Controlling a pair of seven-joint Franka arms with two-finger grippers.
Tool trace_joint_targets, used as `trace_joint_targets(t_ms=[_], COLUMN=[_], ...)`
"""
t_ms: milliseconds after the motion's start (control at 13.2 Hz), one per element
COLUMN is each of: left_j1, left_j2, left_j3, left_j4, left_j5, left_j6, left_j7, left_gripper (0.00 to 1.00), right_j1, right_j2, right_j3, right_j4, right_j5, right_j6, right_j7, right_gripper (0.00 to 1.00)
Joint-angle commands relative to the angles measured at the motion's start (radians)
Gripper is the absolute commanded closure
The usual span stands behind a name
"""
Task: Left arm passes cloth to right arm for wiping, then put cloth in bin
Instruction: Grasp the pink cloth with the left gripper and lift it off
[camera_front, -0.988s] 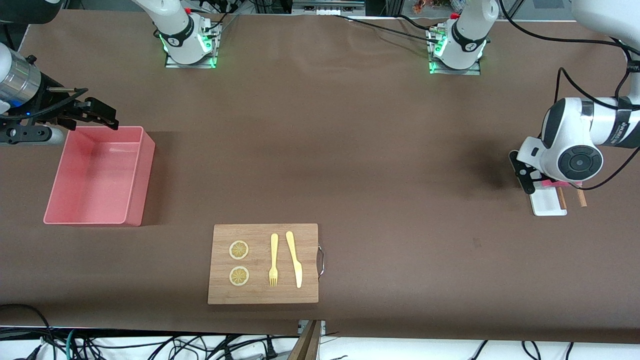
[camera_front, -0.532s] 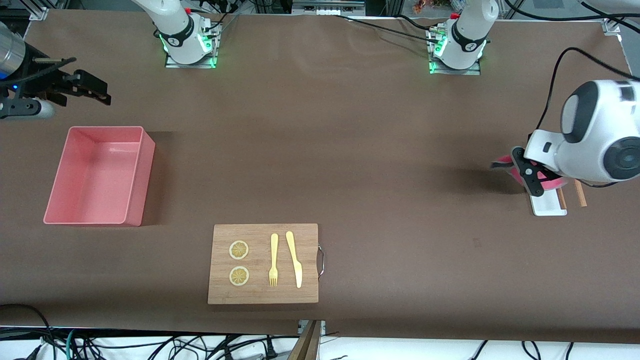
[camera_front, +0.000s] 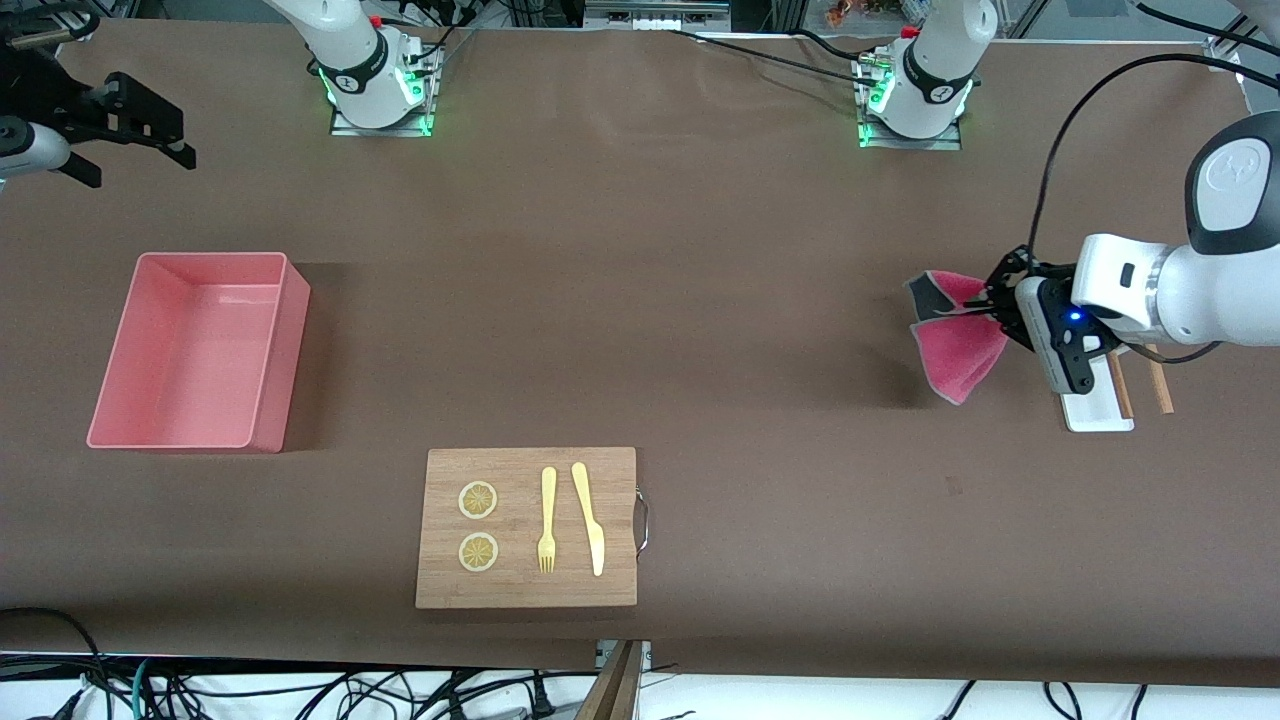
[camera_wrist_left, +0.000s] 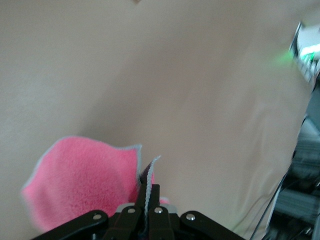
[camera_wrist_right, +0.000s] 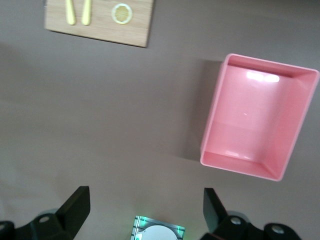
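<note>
The magenta-pink cloth (camera_front: 955, 345) hangs in the air over the bare table, beside the white tray at the left arm's end. My left gripper (camera_front: 992, 306) is shut on its upper edge. In the left wrist view the cloth (camera_wrist_left: 80, 180) droops from the closed left gripper (camera_wrist_left: 148, 192), with a fold pinched between the fingers. The salmon-pink bin (camera_front: 285, 350) stands empty at the right arm's end. My right gripper (camera_front: 143, 168) hovers open and empty over the table, between the bin and the robots' side. The right wrist view shows its spread right gripper (camera_wrist_right: 145, 207) and the bin (camera_wrist_right: 255, 120).
A wooden cutting board (camera_front: 527, 580) lies near the front edge with two lemon slices (camera_front: 478, 500), a fork (camera_front: 547, 520) and a knife (camera_front: 588, 518). A small white tray (camera_front: 1095, 408) and brown sticks (camera_front: 1160, 385) lie under the left arm's wrist. Arm bases (camera_front: 378, 95) stand along the table's robot side.
The left gripper has lifted the cloth off the white tray and swung it toward the table's middle. The right gripper has moved from over the bin's corner toward the robots' side.
</note>
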Motion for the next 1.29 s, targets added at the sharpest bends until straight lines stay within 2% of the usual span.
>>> trace_joint_targets(t_ms=[0,152,228,380,608,836,1064,1216], left_j1=[-0.080,-0.153,-0.185,-0.254,-0.339,-0.437,-0.531,-0.598], left_j2=[0.012,0.016,0.016,0.015,0.015,0.016,0.016,0.019], left_j3=[0.003,0.001,0.001,0.001,0.001,0.003,0.001,0.003], left_j4=[0.070,0.124,0.138,0.141,0.169,0.167,0.167,0.166], left_j5=[-0.086,-0.129,-0.144,-0.196,-0.280,-0.345,-0.347,-0.347], left_j6=[-0.013,-0.005,0.019,0.105,0.236,0.427,0.591,0.697], left_j7=[-0.244,-0.420,-0.486,-0.626,-0.816,-0.927,-1.094,-1.189], left_gripper=[1.00,1.00,1.00,1.00,1.00,1.00,1.00,1.00], right_j1=[-0.001,-0.001,-0.003,-0.006,-0.007,-0.007,-0.006,-0.006], right_j2=[-0.003,-0.003,-0.007,-0.013,-0.015,-0.007,0.029,0.045], right_j3=[-0.004,-0.004,-0.004,-0.006,-0.007,-0.007,0.002,0.034], right_j4=[-0.037,-0.068,-0.083,-0.134,-0.243,-0.341,-0.427,-0.432], right_j5=[0.027,0.036,0.068,0.131,0.225,0.381,0.582,0.645], right_j6=[0.039,0.071,0.076,0.084,0.175,0.246,0.323,0.355], right_j7=[-0.108,-0.228,-0.263,-0.320,-0.440,-0.573,-0.876,-0.984], right_gripper=[0.00,0.00,0.00,0.00,0.00,0.00,0.00,0.00])
